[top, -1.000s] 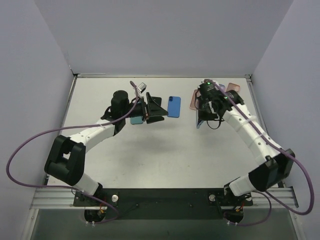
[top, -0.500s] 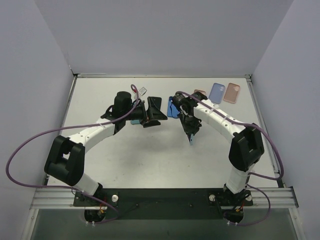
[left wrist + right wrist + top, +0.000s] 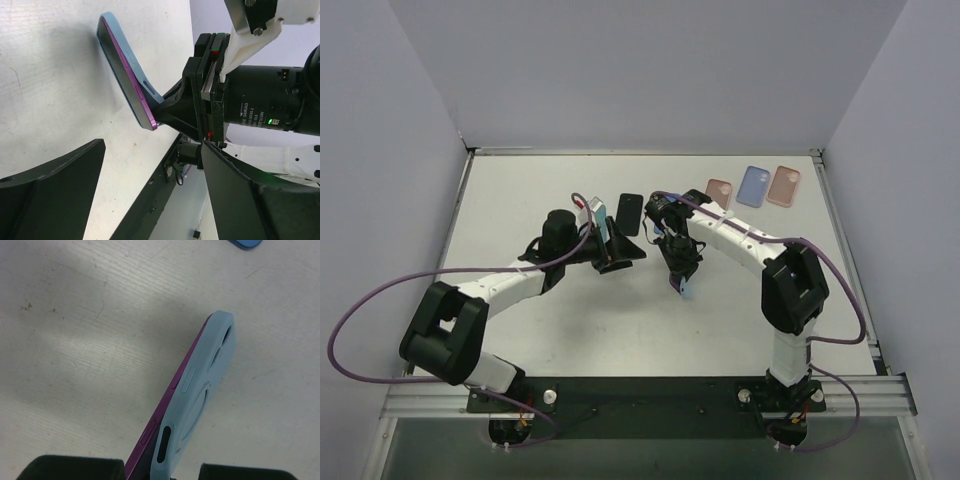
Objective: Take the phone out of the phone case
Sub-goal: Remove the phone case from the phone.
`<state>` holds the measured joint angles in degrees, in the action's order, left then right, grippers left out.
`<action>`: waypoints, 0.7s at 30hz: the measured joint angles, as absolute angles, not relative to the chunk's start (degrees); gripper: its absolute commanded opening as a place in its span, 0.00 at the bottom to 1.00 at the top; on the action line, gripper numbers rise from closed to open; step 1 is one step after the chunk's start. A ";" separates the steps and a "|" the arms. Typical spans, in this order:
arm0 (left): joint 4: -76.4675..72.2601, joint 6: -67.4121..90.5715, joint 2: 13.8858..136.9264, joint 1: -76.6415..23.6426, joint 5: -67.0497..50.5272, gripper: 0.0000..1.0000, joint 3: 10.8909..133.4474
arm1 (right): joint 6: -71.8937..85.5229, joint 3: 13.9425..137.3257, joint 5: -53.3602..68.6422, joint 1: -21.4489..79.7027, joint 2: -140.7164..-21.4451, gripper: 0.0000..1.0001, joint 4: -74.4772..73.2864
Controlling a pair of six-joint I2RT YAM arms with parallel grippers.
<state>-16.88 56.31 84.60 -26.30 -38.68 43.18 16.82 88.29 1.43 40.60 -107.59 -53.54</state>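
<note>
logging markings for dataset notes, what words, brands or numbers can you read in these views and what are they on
"DAMIAO": white print, turned sideways, on the black motor housing at the right arm's wrist, seen in the left wrist view.
Finer print next to it on the same label: too small to read.
Cased phone: no text visible.
Three loose cases at the far edge: no text that can be read.
</note>
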 measured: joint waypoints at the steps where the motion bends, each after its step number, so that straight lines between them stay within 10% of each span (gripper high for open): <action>1: -18.06 56.27 84.20 -26.35 -38.22 0.87 42.11 | 16.82 88.29 2.28 40.60 -107.74 0.00 -53.19; 21: -37.32 58.81 102.41 -31.81 -37.71 0.79 38.57 | 17.37 86.85 10.92 39.72 -109.16 0.00 -48.40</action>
